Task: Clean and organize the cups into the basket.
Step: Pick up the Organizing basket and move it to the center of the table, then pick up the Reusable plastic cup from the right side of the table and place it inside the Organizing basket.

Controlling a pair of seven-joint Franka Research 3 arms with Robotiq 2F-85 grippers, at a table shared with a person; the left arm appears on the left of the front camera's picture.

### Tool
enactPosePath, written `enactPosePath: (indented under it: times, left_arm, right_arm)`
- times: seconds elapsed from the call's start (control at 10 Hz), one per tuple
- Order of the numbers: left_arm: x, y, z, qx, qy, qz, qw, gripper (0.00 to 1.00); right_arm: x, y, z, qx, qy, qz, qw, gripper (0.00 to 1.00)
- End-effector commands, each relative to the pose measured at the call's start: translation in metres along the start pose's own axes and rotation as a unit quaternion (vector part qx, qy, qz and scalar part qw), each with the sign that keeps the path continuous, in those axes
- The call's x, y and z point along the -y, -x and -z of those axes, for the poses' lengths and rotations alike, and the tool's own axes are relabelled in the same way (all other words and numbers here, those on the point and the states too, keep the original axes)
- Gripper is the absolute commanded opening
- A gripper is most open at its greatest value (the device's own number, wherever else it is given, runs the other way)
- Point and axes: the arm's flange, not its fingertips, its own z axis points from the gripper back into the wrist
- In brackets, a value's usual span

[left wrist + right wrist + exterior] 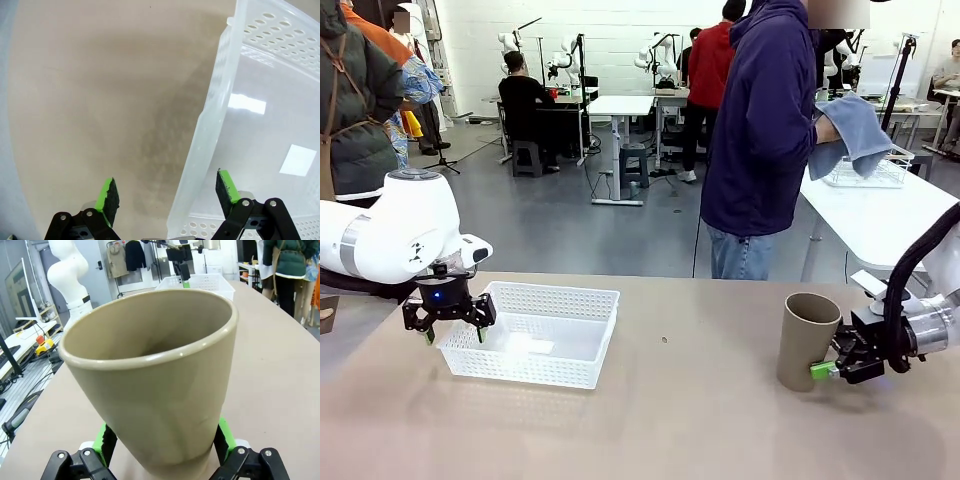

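Spanning the foreground is a plain tan table [700,420] with a matt top. Behind it is a workshop room with a grey floor [570,220] and white benches [880,215]. A person [760,130] in a dark blue hooded top stands at the far side with a blue-grey cloth [855,135] bunched in the hands.

One tan cup [807,340] stands upright near the table's right end, mouth up, long axis vertical, narrow base on the surface. It is well apart from the white basket [520,365] at the left.

The right gripper [825,371] reaches in level from the right, low on the cup. Its fingers are spread wide with the cup's lower part between them, and the green pads are to either side of its wall. Whether they press it cannot be told.

The left gripper [454,334] hangs fingers-down astride the basket's left wall, one finger outside and one inside, spread apart and holding nothing.
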Motion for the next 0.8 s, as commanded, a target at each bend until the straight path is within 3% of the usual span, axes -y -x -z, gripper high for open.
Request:
enactPosePath:
  times: [0.0, 0.7]
  left_arm:
    - [-0.002, 0.004, -0.007, -0.007, 0.004, 0.015, 1.000, 1.00]
    - [0.000, 0.011, -0.012, -0.040, 0.036, 0.065, 0.996, 1.00]
  right_arm:
    - [0.006, 0.001, 0.006, -0.001, -0.002, -0.007, 1.000, 1.00]
    - [0.011, -0.001, 0.020, 0.027, -0.020, -0.018, 0.999, 1.00]
